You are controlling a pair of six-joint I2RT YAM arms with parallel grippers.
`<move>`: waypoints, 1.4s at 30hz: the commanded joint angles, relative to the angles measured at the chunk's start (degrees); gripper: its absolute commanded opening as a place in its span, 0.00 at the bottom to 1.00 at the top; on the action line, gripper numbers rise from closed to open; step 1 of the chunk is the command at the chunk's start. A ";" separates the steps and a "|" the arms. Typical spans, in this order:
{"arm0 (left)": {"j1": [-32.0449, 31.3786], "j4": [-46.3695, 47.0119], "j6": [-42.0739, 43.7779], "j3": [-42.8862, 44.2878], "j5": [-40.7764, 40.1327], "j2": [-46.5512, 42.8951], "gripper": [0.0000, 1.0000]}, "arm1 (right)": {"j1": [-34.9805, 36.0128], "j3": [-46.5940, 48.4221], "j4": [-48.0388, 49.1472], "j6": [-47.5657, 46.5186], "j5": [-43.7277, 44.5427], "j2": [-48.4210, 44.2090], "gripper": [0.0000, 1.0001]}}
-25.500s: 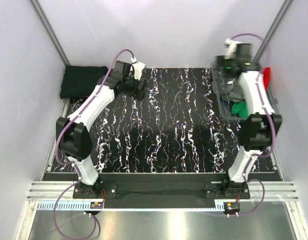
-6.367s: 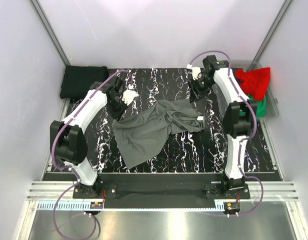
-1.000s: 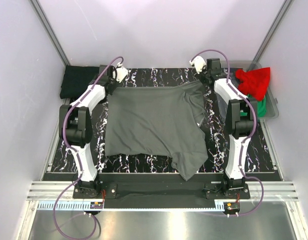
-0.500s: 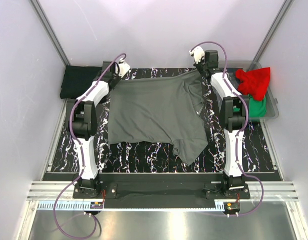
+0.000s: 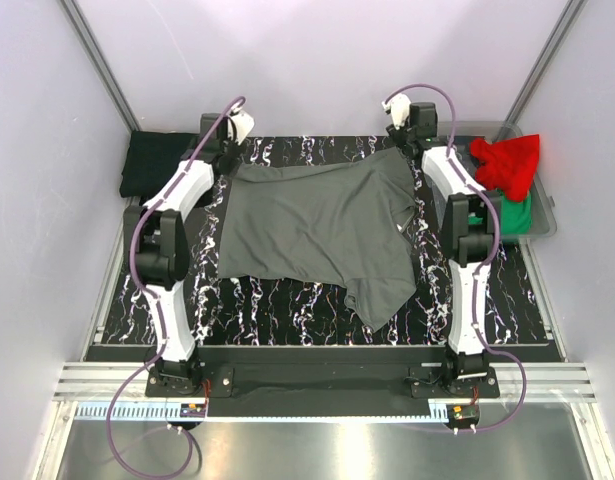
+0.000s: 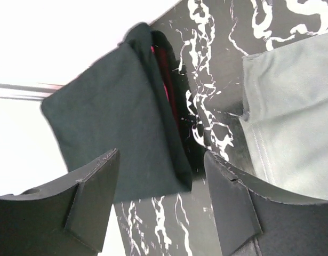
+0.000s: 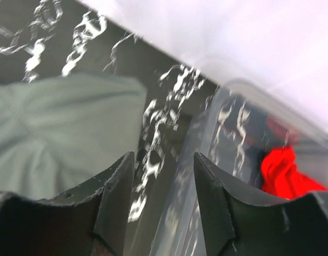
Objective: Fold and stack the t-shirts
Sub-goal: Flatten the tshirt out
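The left gripper [image 6: 161, 160] stands wide and empty at upper left, near the folded black cloth t-shirt [image 5: 162, 163]. The large dark grey cloth t-shirt [image 5: 312, 225] lies spread mid-frame on the black marbled desk [image 5: 287, 305]. The right gripper [image 7: 164, 160], upper right, is half open and empty.

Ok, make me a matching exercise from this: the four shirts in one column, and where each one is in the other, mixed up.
Things:
1 dark grey t-shirt
2 red t-shirt
3 black t-shirt
4 green t-shirt

Places:
A folded at the far left corner
B low in the bin, under another shirt
C spread out on the table between the arms
D heaped at the bin's top

Pairs: 1-C, 2-D, 3-A, 4-B
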 commanded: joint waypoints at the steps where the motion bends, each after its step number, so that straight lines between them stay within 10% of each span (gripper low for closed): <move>1: -2.44 -3.34 -3.37 -4.09 2.21 -13.39 0.70 | 0.47 -7.42 -0.91 3.67 -2.27 -14.00 0.56; 16: -6.14 -27.27 -4.25 -28.88 18.13 -25.53 0.42 | 1.34 -20.48 -29.65 5.26 -17.76 -18.77 0.46; 42: 2.02 -26.06 -1.00 -46.03 11.74 -25.27 0.32 | 1.26 -28.30 -27.46 5.00 -9.85 -14.02 0.43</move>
